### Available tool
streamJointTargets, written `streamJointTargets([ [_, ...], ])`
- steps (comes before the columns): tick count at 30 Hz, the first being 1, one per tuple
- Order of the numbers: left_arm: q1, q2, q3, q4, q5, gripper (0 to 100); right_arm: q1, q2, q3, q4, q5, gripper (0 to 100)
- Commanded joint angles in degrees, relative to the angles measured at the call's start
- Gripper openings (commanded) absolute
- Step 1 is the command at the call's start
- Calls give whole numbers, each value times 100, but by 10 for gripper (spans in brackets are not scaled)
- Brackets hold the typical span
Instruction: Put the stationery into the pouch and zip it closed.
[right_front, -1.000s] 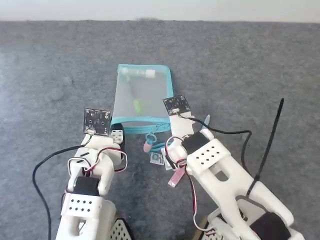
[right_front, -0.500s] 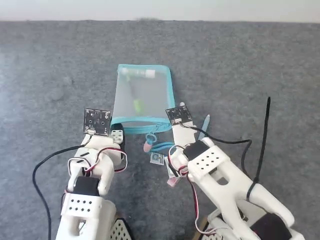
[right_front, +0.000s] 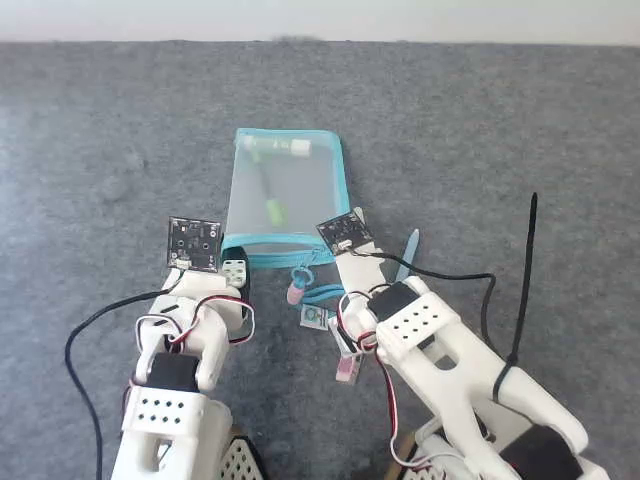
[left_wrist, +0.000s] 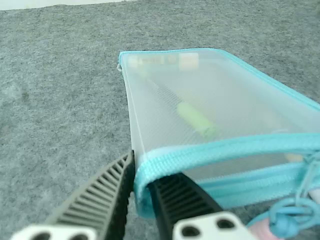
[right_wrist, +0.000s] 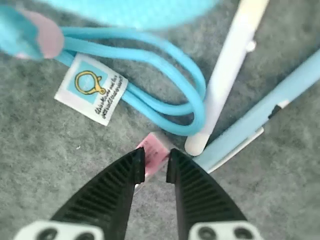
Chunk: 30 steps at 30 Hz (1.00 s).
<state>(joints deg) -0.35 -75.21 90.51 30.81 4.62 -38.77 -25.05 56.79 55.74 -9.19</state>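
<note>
Presently the right gripper (right_wrist: 155, 154) is closing on a small pink piece (right_wrist: 152, 144), possibly an eraser, low over the grey mat (right_front: 500, 120); a white pen (right_wrist: 230, 75) and a blue pen (right_wrist: 270, 110) lie just beside it, next to the blue strap loop (right_wrist: 150, 60); the left gripper (left_wrist: 142, 172) pinches the near corner of the mesh pouch (left_wrist: 200, 95), which lies mid-mat; a green marker (left_wrist: 196, 119) lies inside.

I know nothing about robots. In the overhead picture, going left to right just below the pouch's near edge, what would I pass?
left gripper, clamped on the pouch corner → pink zip tab → white label → blue pen → black cable tie
</note>
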Motion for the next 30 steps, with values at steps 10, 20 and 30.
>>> streamJointTargets([
  [10, -44, -79, -198, -88, 9, 11, 2079, -75, -536, 119, 1108, 7],
  [20, -35, -79, -198, -105, 9, 11, 1464, -75, -1811, 2703, 1125, 182],
  [30, -44, -79, -189, -79, 9, 11, -725, -13, -1846, 2563, -9, 182],
])
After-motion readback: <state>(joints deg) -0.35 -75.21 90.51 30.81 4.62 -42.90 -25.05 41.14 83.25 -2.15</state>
